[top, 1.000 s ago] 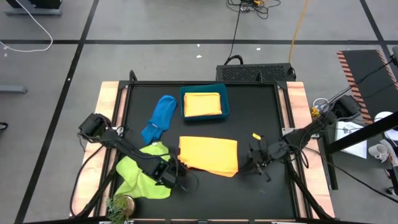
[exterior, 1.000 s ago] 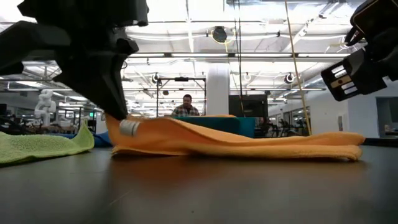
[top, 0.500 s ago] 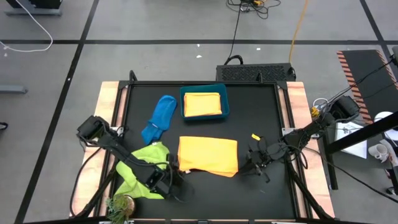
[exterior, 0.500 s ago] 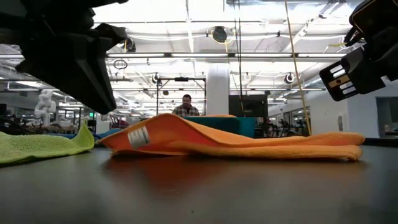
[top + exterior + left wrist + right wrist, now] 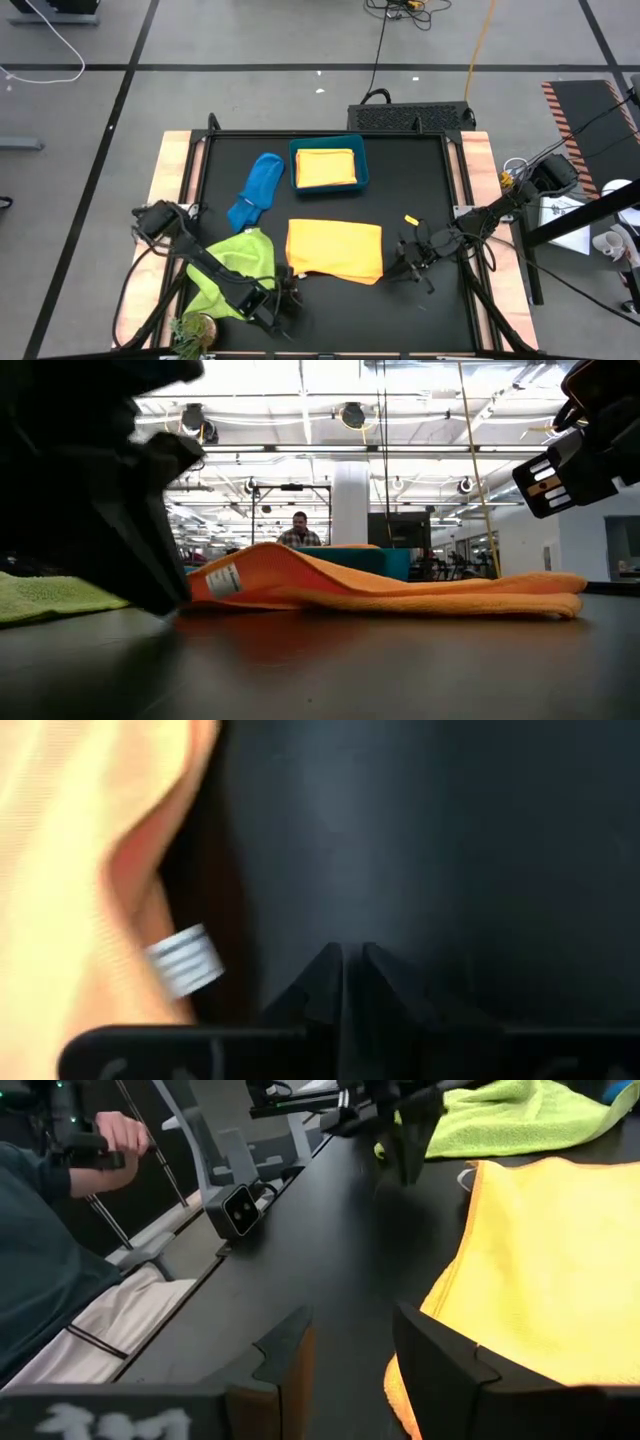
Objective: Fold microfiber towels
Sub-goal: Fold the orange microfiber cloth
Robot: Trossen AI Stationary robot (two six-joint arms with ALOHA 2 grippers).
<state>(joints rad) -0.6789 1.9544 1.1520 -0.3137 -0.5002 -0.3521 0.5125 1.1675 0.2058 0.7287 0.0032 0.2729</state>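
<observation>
**Both grippers off the orange towel, near edge of table**

My left gripper (image 5: 283, 300) sits low over the bare black table (image 5: 420, 170), just off the near-left corner of the folded orange towel (image 5: 335, 249). In my left wrist view my fingers (image 5: 322, 982) stand almost together, only a thin slit between the tips, with nothing in them. The towel's white tag (image 5: 186, 960) shows just beside them, apart from the tips. From table height that same corner rides up in a hump, tag (image 5: 225, 580) facing out.

My right gripper (image 5: 412, 265) hangs by the towel's right edge. Fingers (image 5: 440, 1355) spread, bare tabletop between them, cloth edge (image 5: 540, 1270) just beside one finger; whether it touches I cannot tell.

Other towels: lime green towel (image 5: 232, 268) crumpled left of the orange one, partly under my left arm. Blue towel (image 5: 257, 188) bunched farther back. A second folded orange towel (image 5: 326, 166) lies inside the teal bin (image 5: 363, 170) at the back.

Right wrist view also catches a person's hand (image 5: 118, 1132) beyond the table edge.
</observation>
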